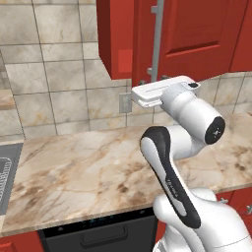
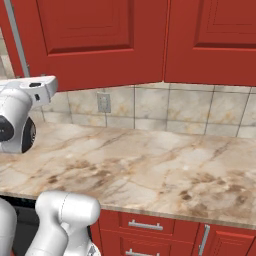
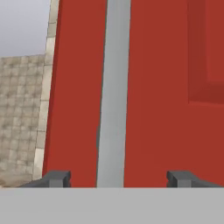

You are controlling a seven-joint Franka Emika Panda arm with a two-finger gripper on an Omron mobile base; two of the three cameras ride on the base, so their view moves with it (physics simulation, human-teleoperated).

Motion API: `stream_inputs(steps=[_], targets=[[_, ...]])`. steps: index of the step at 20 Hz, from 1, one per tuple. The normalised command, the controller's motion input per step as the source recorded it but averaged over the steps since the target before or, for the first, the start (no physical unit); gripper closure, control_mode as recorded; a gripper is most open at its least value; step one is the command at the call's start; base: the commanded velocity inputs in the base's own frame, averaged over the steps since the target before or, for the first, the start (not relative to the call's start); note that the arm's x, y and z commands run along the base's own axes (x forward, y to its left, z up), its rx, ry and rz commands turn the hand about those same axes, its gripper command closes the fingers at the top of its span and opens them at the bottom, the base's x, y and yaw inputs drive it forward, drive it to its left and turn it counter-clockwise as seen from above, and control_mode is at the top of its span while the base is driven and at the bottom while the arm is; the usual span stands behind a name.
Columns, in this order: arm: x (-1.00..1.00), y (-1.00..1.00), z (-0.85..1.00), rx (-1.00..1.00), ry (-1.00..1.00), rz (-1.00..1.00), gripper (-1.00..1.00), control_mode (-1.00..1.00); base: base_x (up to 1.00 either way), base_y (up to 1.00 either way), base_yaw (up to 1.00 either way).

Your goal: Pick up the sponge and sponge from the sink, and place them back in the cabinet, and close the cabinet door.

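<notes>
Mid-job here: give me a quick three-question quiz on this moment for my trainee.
1. True or false: the silver bar handle lies between the gripper fingertips in the hand view.
2. What surrounds that handle: A) red cabinet door, B) marble counter, C) the sink?
3. What hangs on the tiled wall above the counter in the right base view?

Key: 1 true. 2 A. 3 a wall outlet.

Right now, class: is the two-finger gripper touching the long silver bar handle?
Apart. The hand view shows red door on both sides of the handle, between it and each tip of the gripper.
</notes>
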Motion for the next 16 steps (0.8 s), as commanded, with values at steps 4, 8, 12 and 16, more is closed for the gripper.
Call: stream_inputs(steps=[4,8,12,16], targets=[[0.28,0.19,-0.05,0.00,-0.03,-0.11,-1.00,-1.00,0.00,0.00,0.00],[0.30,0.20,-0.06,0.00,-0.03,-0.11,-1.00,-1.00,0.00,0.00,0.00],[0.30,0.20,-0.04,0.00,-0.01,-0.10,-1.00,-1.00,0.00,0.00,0.00],[0.23,0.21,-0.03,0.00,-0.02,-0.09,-1.00,-1.00,0.00,0.00,0.00]])
